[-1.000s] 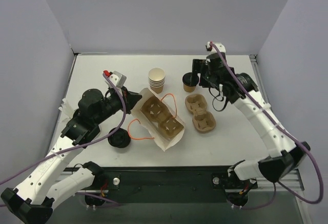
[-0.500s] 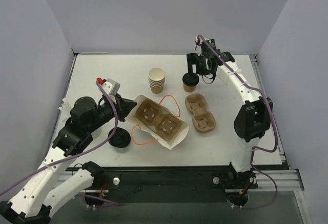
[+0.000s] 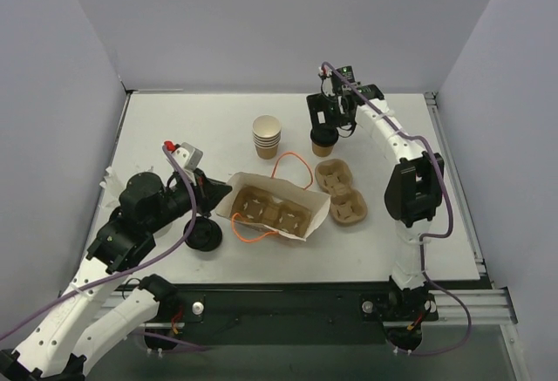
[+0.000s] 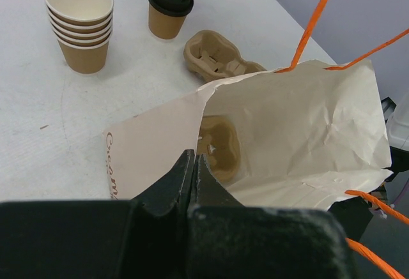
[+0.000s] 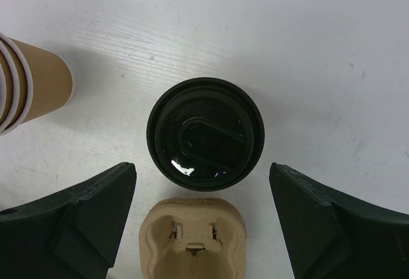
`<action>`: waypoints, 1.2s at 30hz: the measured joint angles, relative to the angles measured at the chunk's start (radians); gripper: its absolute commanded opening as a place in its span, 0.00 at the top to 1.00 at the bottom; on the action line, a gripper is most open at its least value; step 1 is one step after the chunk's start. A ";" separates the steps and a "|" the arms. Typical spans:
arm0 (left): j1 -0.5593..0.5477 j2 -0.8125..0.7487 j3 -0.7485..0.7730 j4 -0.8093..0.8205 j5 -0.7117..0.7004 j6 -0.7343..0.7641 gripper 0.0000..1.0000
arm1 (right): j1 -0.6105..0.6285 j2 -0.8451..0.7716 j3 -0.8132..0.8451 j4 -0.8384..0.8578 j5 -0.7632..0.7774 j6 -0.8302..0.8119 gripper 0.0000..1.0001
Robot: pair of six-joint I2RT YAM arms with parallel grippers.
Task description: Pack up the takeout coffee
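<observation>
The takeout coffee (image 3: 323, 144), a tan cup with a black lid (image 5: 206, 131), stands upright on the table right of the stacked cups. My right gripper (image 3: 326, 119) is open just above it, with a finger (image 5: 77, 221) on either side of the lid and not touching it. My left gripper (image 3: 217, 196) is shut on the left rim of the white paper bag (image 3: 283, 211), pinching the paper (image 4: 193, 159). The bag lies open with a pulp carrier (image 4: 218, 148) inside. The coffee also shows in the left wrist view (image 4: 169, 11).
A stack of nested tan cups (image 3: 267, 136) stands left of the coffee. A brown pulp carrier (image 3: 341, 192) lies just near of it. A black lid (image 3: 202, 236) lies near the left arm. Orange bag handles (image 3: 288, 167) loop over the table.
My right gripper has swung left and now sits over the coffee's lid. My left gripper has pulled the bag's rim, turning the bag and drawing it nearer.
</observation>
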 measured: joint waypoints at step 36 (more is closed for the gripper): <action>0.000 -0.020 -0.010 -0.082 0.014 0.006 1.00 | 0.046 0.127 0.092 -0.018 0.087 -0.085 0.20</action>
